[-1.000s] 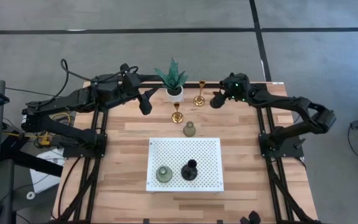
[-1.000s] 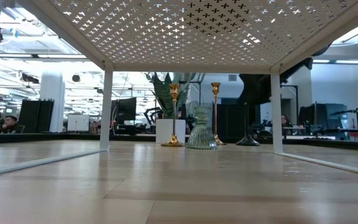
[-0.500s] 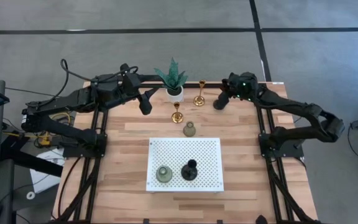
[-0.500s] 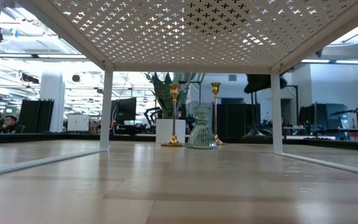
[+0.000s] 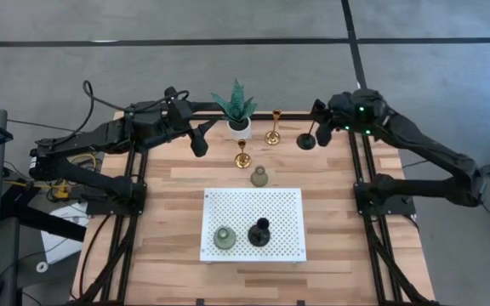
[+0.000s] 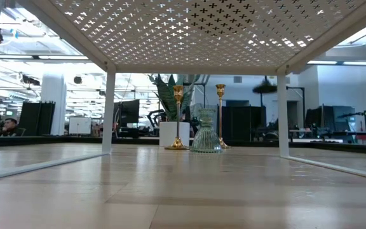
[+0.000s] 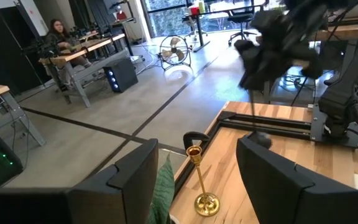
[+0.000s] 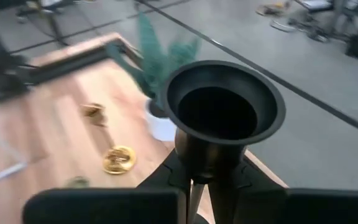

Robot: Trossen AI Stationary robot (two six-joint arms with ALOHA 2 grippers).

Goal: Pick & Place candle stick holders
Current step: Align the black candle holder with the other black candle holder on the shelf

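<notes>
My right gripper [image 5: 316,129] is shut on a black stemmed candle stick holder [image 5: 308,139] above the table's far right. Two gold holders [image 5: 273,127] [image 5: 242,155] and a grey-green one [image 5: 259,177] stand on their bases on the wood. Another grey-green holder [image 5: 225,238] and a black one [image 5: 259,232] stand on the white perforated stand [image 5: 279,208]. My left gripper [image 5: 201,143] hangs open over the far left, holding nothing. My right gripper pinches the black holder's thin stem [image 8: 194,182] between its two fingers, just below the flared cup [image 8: 225,109]. The fingers slant down from the table's right side and lie across the stem. The holder hangs cup up, its round base [image 7: 263,142] lifted clear of the table.
A green spiky plant in a white pot [image 5: 238,127] stands at the far edge between the arms, close to the gold holders. Bare wood lies left and right of the white stand. A person sits at a desk in the room beyond [image 7: 58,31].
My right gripper has shut on the black holder's stem and risen, drawing back toward the table's right edge. The black holder, which stood on the wood at the far right, is now lifted clear.
</notes>
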